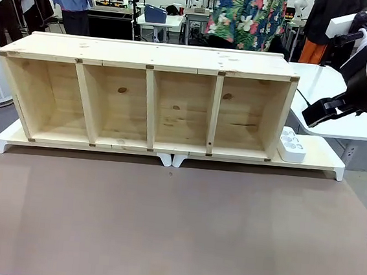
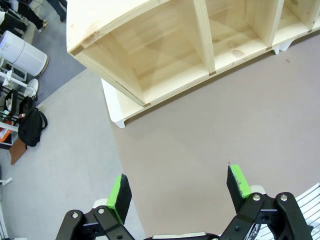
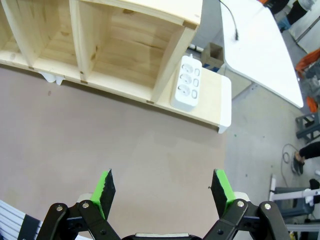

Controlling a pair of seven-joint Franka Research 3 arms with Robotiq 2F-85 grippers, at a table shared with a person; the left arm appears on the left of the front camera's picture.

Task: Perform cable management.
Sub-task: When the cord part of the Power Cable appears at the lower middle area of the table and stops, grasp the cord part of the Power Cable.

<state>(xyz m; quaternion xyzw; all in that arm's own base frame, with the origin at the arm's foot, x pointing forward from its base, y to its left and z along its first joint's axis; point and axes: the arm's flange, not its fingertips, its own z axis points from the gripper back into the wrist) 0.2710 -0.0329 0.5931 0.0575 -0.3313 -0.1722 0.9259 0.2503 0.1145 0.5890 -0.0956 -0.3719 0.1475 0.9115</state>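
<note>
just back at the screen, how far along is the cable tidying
Done: nothing yet; the power strip beside the wooden shelf has bare sockets. In hand: nothing; the left pincer and right pincer hang open over the brown table. Left: everything. A thin black cord lies on the white side table; if that is the cable, it needs fetching and routing.

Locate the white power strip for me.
In the front view, the power strip lies on the white riser at the robot's right end. It sits just beside the right end wall of the wooden shelf, with its sockets facing up.
</note>
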